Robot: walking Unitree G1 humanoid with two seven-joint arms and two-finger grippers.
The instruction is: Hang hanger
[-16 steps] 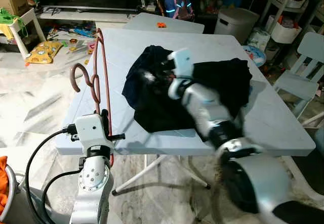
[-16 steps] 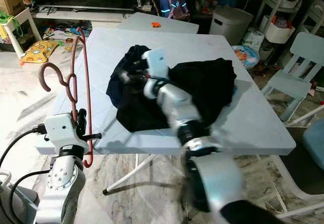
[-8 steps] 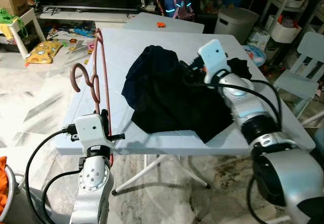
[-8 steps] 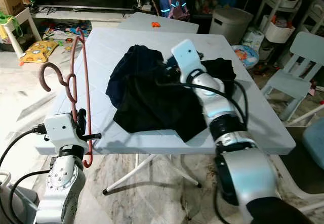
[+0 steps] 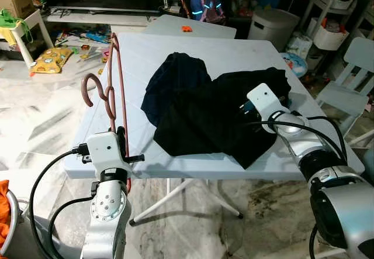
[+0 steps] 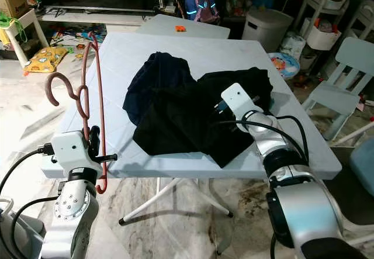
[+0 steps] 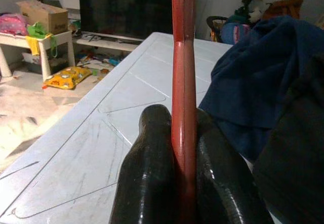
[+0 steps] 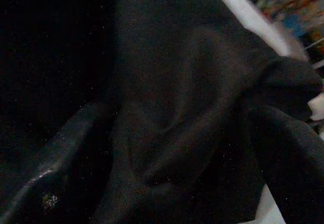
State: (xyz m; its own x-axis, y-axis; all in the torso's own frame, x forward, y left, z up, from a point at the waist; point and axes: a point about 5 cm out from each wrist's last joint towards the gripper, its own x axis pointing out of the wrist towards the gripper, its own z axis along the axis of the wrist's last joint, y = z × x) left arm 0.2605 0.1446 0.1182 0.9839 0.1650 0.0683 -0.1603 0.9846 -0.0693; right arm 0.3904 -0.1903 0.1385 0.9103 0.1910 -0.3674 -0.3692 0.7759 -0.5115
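A red hanger (image 5: 117,89) with a brown hook stands upright at the table's left front corner. My left gripper (image 5: 123,140) is shut on its lower bar, and the left wrist view shows the bar (image 7: 183,82) pinched between both black fingers (image 7: 152,173). A dark garment (image 5: 204,107), navy at the back and black in front, lies heaped on the pale blue table (image 5: 146,54). My right gripper (image 6: 218,110) rests on its front right part. The right wrist view has its fingers (image 8: 50,173) spread wide, open, with a fold of black cloth (image 8: 182,123) between them.
A corner of the garment lies close to the table's front edge (image 5: 204,168). Behind stands a smaller table (image 5: 193,25) with an orange object. At the right are a white bin (image 5: 272,25) and a pale chair (image 5: 350,78). Toys lie on the floor at the left.
My right arm swung from the middle of the garment to its front right side. The black cloth spread toward the table's front right edge. The left gripper and hanger stayed still.
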